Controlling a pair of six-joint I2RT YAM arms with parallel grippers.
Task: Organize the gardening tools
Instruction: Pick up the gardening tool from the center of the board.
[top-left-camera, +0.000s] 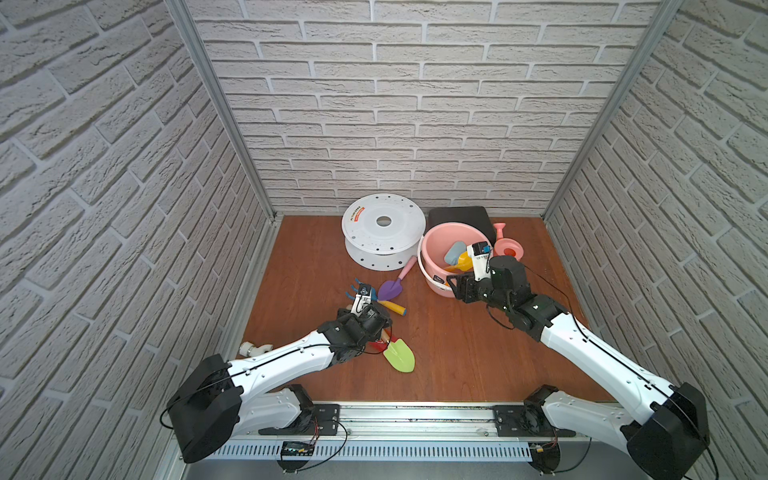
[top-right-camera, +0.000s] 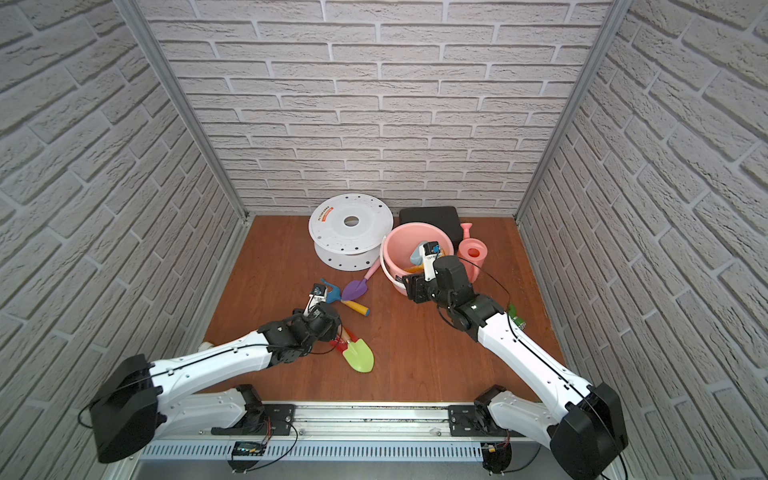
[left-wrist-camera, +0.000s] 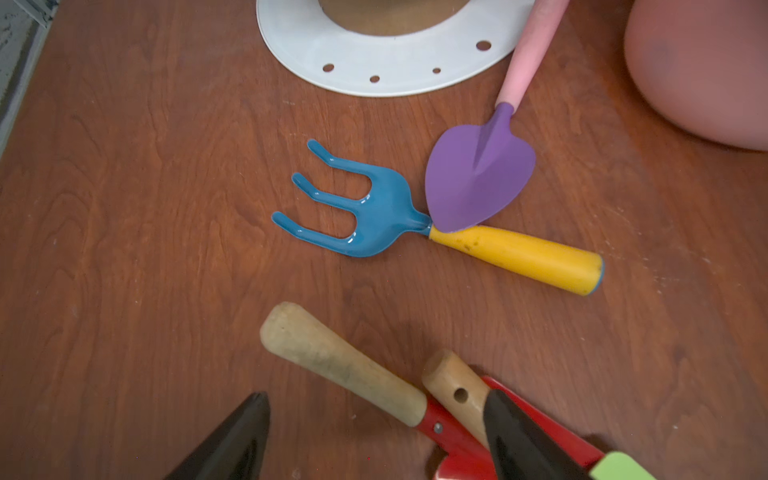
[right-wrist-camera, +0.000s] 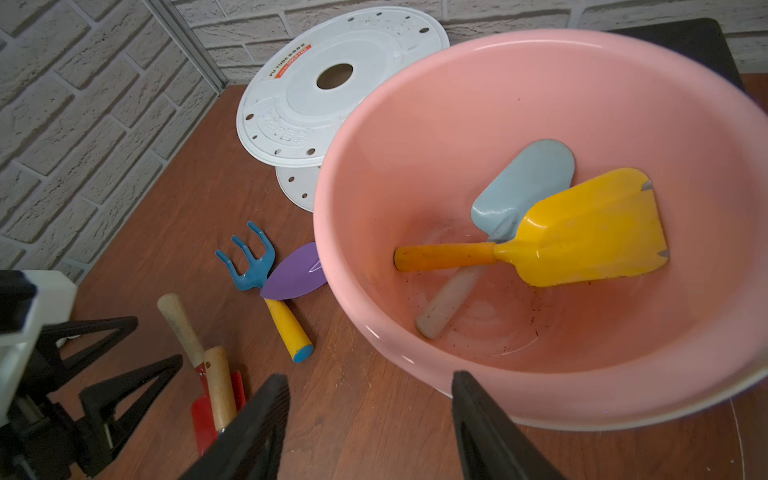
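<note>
Right wrist view: pink bucket (right-wrist-camera: 374, 187) before released right end effector (right-wrist-camera: 370, 376) holds yellow scoop (right-wrist-camera: 590, 232), pale-blue trowel (right-wrist-camera: 528, 183). Left end effector (left-wrist-camera: 376, 395) released; blue claw fork (left-wrist-camera: 382, 216), purple trowel (left-wrist-camera: 478, 178), green spade (top-left-camera: 400, 355) outstanding.

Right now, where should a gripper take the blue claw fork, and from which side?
On the blue claw fork, probably the yellow handle, toward its free end, from above with jaws across it. It lies flat, straight and round, clear on both sides there; the purple trowel overlaps the neck, and the curved tines offer poor purchase.
</note>
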